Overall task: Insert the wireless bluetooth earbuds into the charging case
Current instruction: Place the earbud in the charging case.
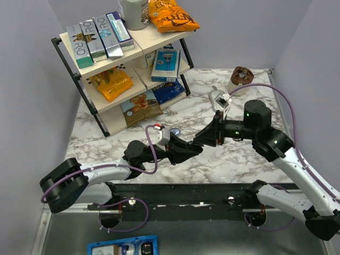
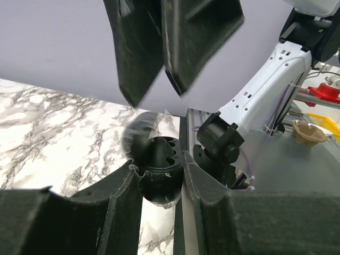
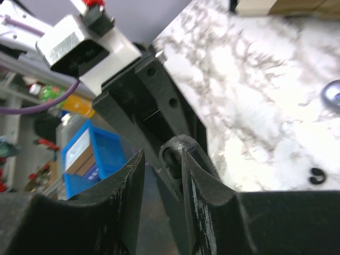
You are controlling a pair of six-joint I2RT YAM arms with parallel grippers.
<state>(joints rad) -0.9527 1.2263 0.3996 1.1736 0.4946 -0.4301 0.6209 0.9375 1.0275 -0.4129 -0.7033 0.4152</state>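
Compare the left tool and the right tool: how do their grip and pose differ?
The left tool is clamped on a black round object; the right tool has its jaws slightly apart with nothing visible between them. The left tool reaches in from the left, the right tool from the right, pointing at that object. Both are black, two-fingered and meet over the marble table.

a shelf rack [image 1: 114, 62] stands at the back left of the tabletop [image 1: 228, 164], with a row of boxes [image 1: 98, 38] on its top shelf and a jar [image 1: 134, 13] and snack bag [image 1: 171, 16] to their right. a cup [image 1: 241, 78] sits in the back right corner. near the tabletop's middle the left pincer [image 1: 194, 149] and right pincer [image 1: 206, 138] meet tip to tip, with the charging case [image 2: 159, 178] between the left one's fingers.
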